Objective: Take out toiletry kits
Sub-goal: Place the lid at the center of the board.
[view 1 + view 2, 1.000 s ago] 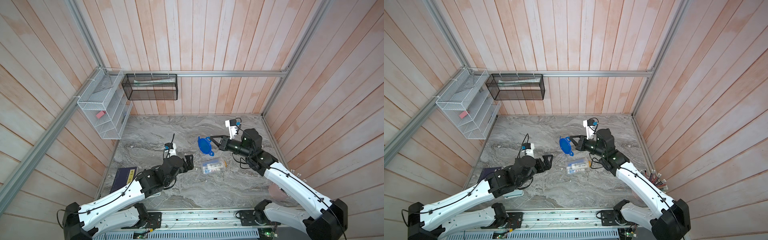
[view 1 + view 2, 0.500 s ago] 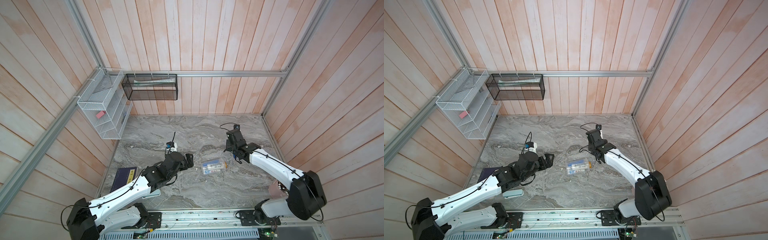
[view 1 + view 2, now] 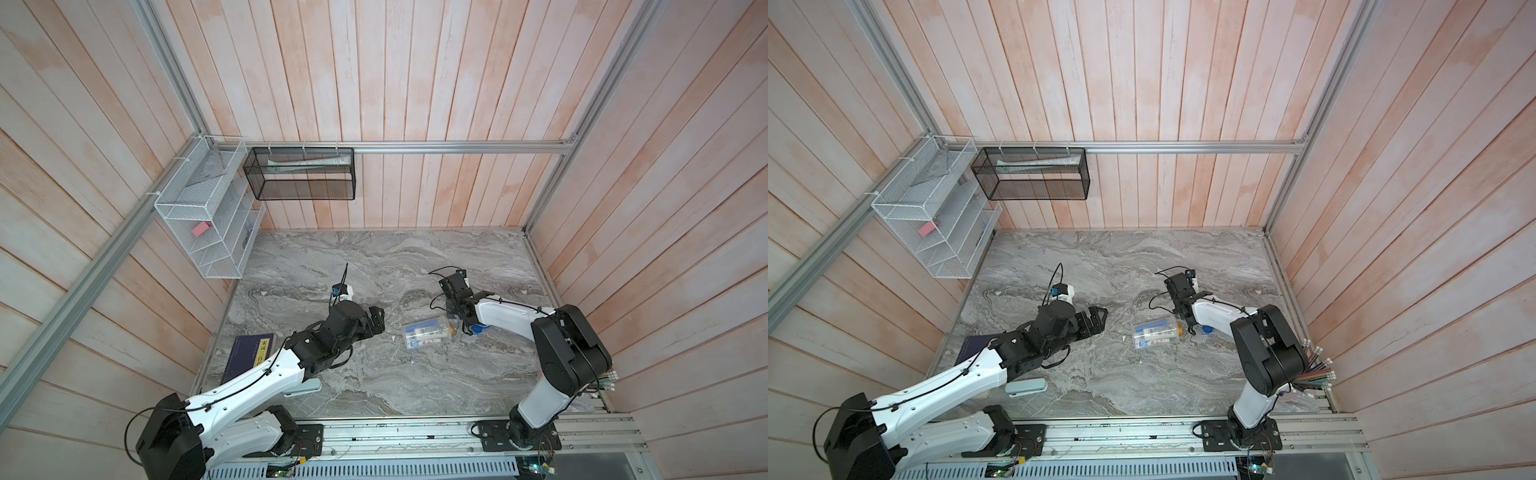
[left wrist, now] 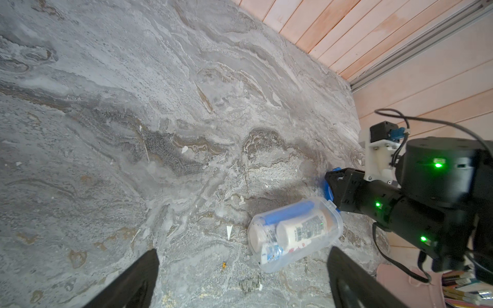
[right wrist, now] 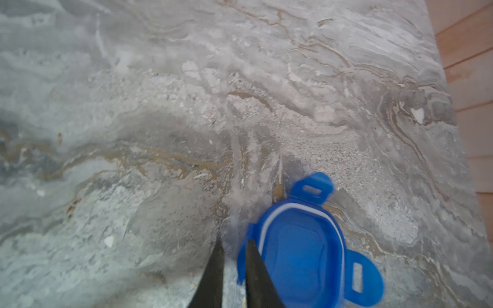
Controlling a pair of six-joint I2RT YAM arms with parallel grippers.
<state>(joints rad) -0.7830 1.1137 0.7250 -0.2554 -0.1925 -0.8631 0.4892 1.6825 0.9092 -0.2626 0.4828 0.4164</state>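
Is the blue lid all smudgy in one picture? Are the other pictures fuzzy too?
Right wrist view: the blue lid is smeared at its edges, the marble tabletop soft too. Left wrist view: sharp, a white bottle's barcode shows through the clear jar. Both top views: crisp, evenly lit.

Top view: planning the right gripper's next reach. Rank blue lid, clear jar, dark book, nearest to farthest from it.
1. Blue lid, at the jaws.
2. Clear jar, beside it, toward centre.
3. Dark book, far across, on the left side.
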